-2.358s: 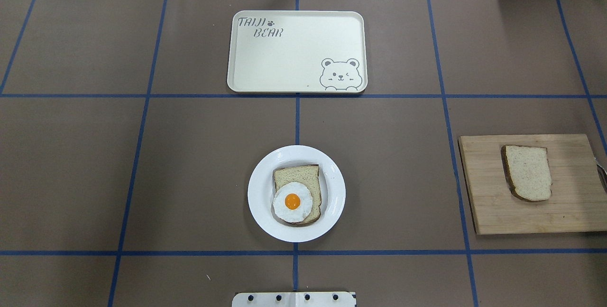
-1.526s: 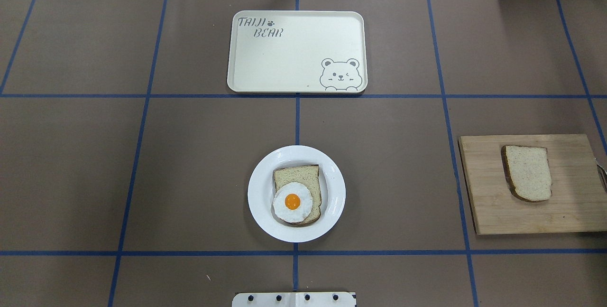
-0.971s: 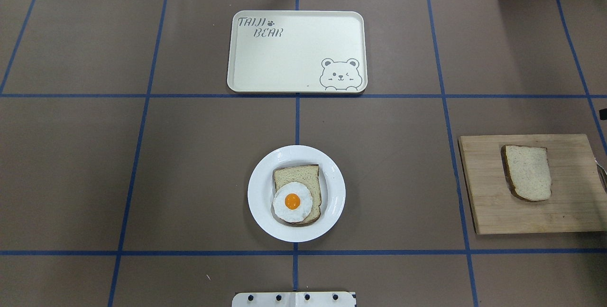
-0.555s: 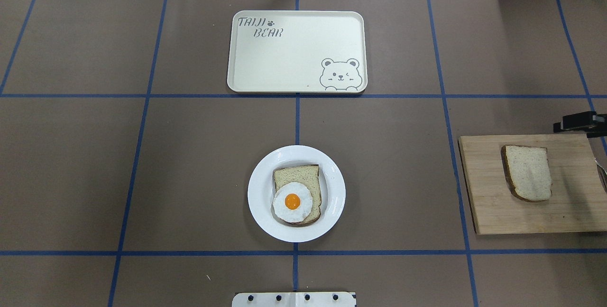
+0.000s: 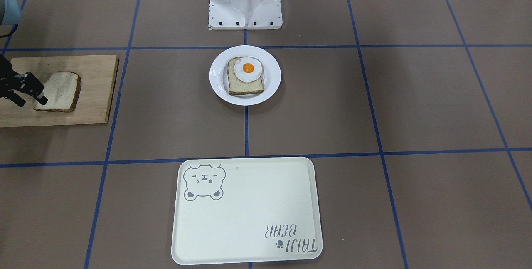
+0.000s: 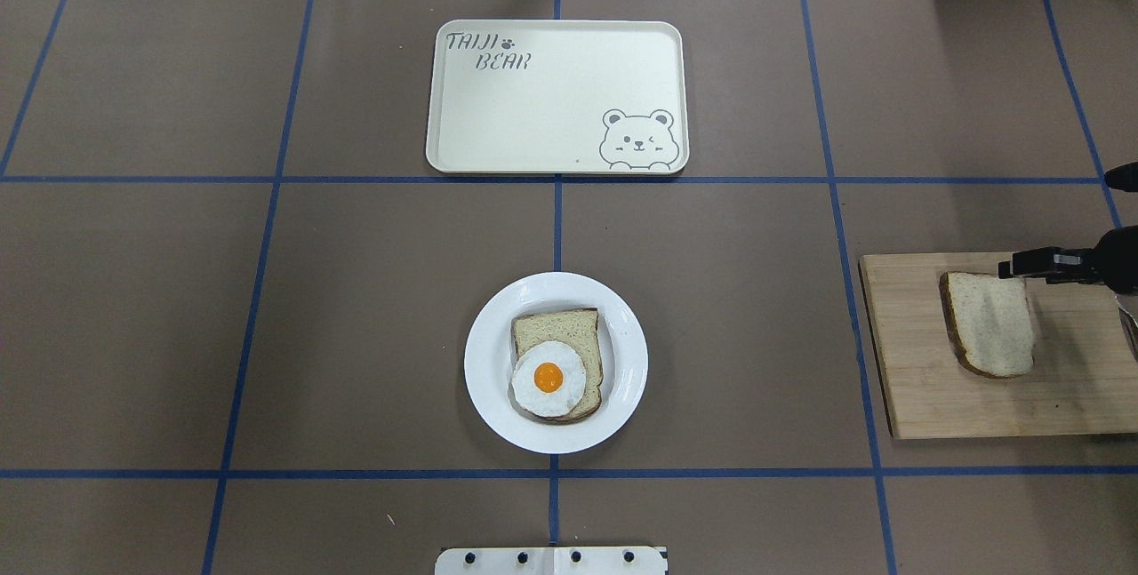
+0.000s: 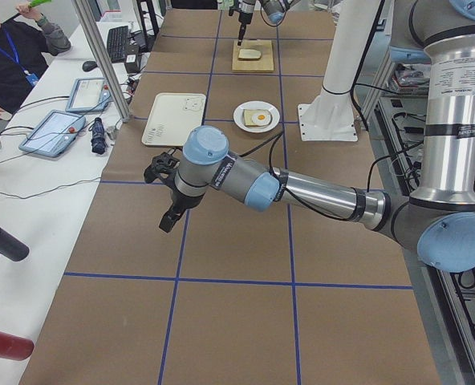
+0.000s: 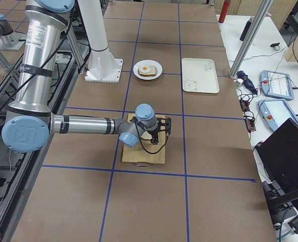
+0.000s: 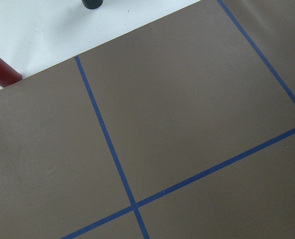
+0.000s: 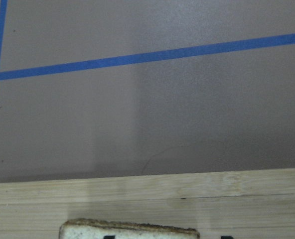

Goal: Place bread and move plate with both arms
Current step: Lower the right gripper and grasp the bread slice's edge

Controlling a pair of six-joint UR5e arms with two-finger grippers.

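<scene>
The bread [image 6: 989, 323] lies flat on the wooden cutting board [image 6: 925, 397]. The right gripper [image 5: 30, 101] hovers over the board, its 2 fingers apart, 1 at the bread's edge. The plate [image 6: 493, 402] sits well apart from the board, toward the robot's left. The left gripper [image 7: 164, 200] is far from the board; its fingers are wide apart.

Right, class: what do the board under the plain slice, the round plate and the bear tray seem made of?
Board: wood or bamboo, matte; grain and joined strips show. Plate: glossy white, perhaps ceramic; light glints on its rim. Tray: matte cream, probably plastic.
</scene>
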